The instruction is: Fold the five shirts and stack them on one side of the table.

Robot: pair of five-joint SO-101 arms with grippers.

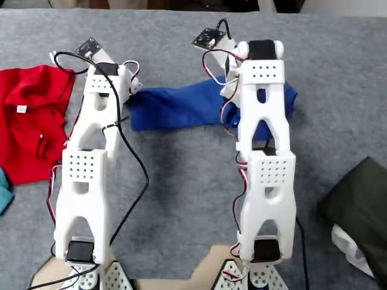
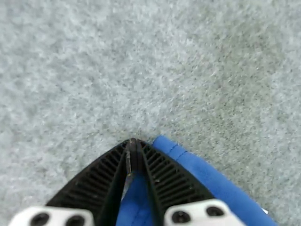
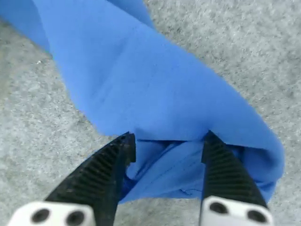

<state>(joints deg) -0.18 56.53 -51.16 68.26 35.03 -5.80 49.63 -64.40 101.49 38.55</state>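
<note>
A blue shirt (image 1: 181, 107) lies bunched in a long strip across the far middle of the grey table. My left gripper (image 2: 133, 142) is at the strip's left end (image 1: 134, 89), shut with a fold of blue cloth (image 2: 202, 179) pinched between its fingers. My right gripper (image 3: 168, 139) hangs open just above the strip's right end, its black fingers (image 3: 110, 165) straddling a thick fold of the blue shirt (image 3: 155, 89) without holding it. In the high view the right arm (image 1: 261, 78) covers that end.
A red shirt (image 1: 30, 121) lies spread at the left edge, with a teal cloth (image 1: 5, 194) below it. A dark shirt (image 1: 360, 202) over a white one (image 1: 346, 240) sits at the right edge. Grey carpet (image 1: 181, 181) covers the table.
</note>
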